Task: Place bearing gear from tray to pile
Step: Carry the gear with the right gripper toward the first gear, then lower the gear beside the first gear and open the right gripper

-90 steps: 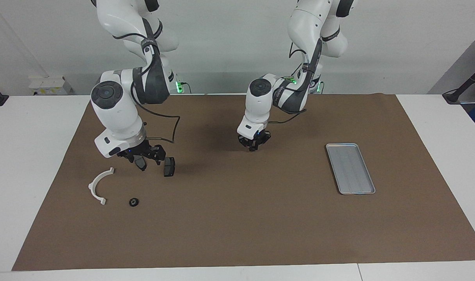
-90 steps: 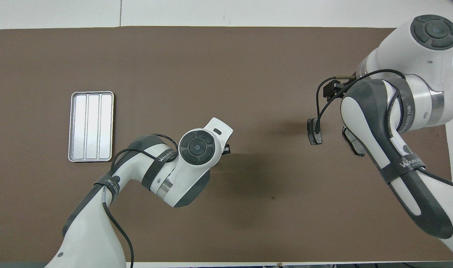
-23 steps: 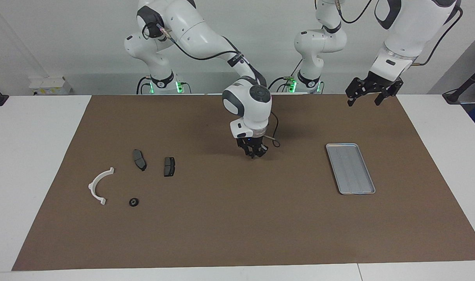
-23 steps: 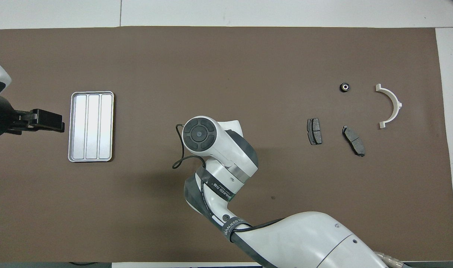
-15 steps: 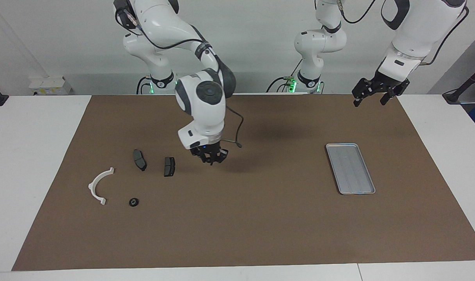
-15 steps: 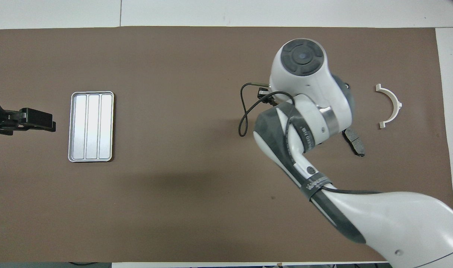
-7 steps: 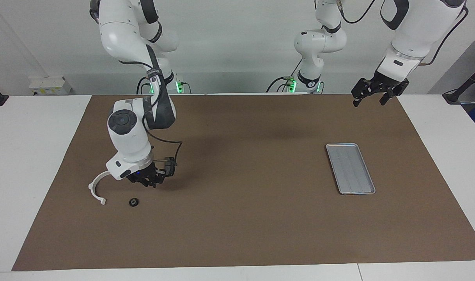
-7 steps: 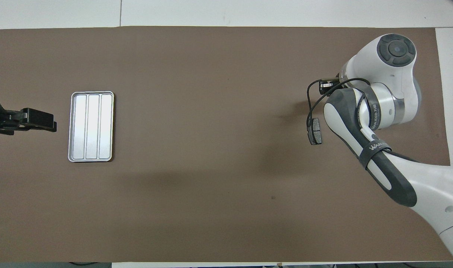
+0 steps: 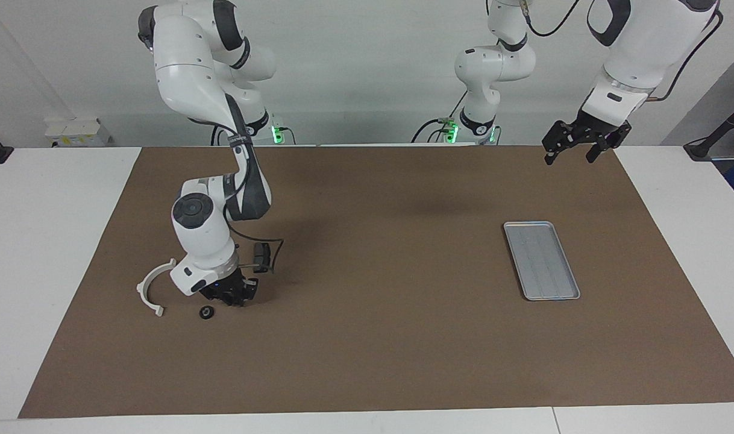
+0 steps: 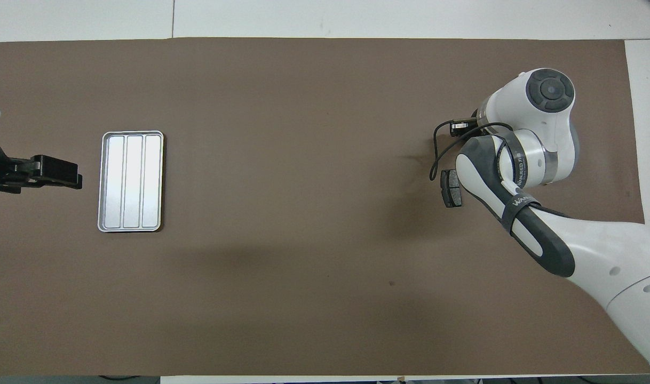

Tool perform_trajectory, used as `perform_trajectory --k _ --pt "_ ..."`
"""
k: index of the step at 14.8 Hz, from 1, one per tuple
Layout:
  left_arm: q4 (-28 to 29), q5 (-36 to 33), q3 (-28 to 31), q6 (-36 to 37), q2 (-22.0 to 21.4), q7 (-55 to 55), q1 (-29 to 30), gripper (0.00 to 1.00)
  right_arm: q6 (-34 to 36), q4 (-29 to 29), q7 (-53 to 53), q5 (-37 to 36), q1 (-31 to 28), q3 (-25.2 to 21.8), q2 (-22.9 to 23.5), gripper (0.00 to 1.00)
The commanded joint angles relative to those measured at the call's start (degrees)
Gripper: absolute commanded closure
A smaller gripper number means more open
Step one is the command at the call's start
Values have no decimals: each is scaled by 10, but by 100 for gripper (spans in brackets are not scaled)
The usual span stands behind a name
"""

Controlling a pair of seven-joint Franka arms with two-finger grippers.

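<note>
The silver-grey tray [image 9: 542, 260] lies toward the left arm's end of the mat, also in the overhead view [image 10: 130, 181]; nothing shows in it. The pile lies toward the right arm's end: a white semicircular bracket [image 9: 152, 287], a dark brake pad [image 9: 260, 255] [image 10: 451, 188] and a small black round bearing gear [image 9: 207, 312]. The second pad is hidden by the right arm. My right gripper [image 9: 230, 297] hangs low over the mat just beside the gear; the overhead view hides it under the arm. My left gripper [image 9: 570, 155] [image 10: 69, 178] is open, raised, waiting.
A brown mat [image 9: 379, 337] covers the table, with white table top [image 9: 47, 241] around it. The right arm's wrist and cable [image 10: 522, 144] cover most of the pile in the overhead view.
My right gripper has swung from the mat's middle to the pile and dropped lower, now close to the black gear. The left gripper has stayed raised near the tray's end.
</note>
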State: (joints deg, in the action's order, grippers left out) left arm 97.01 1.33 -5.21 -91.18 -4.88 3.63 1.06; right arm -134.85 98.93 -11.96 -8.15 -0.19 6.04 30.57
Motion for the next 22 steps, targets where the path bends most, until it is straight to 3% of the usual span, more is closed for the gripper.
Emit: perform_trajectory --k 1,3,4,5,14,22 --pt "-3 6 1 11 -10 -3 -1 0 -10 1 12 -3 -10 8 2 100" --pt "-3 6 1 14 -21 -2 -1 0 -8 1 10 -3 -10 8 2 98" --pt "-3 6 0 17 -25 -2 -2 0 -7 1 8 -3 -10 8 2 55" --pt "-3 6 0 16 -26 -2 -2 0 -2 0 6 -3 -10 8 -2 1" --pt "-3 6 0 17 -28 -2 -2 0 99 -1 8 -2 -7 8 -88 0" --pt "-3 6 0 17 -28 -2 -2 0 90 -6 6 -2 -15 8 -94 0"
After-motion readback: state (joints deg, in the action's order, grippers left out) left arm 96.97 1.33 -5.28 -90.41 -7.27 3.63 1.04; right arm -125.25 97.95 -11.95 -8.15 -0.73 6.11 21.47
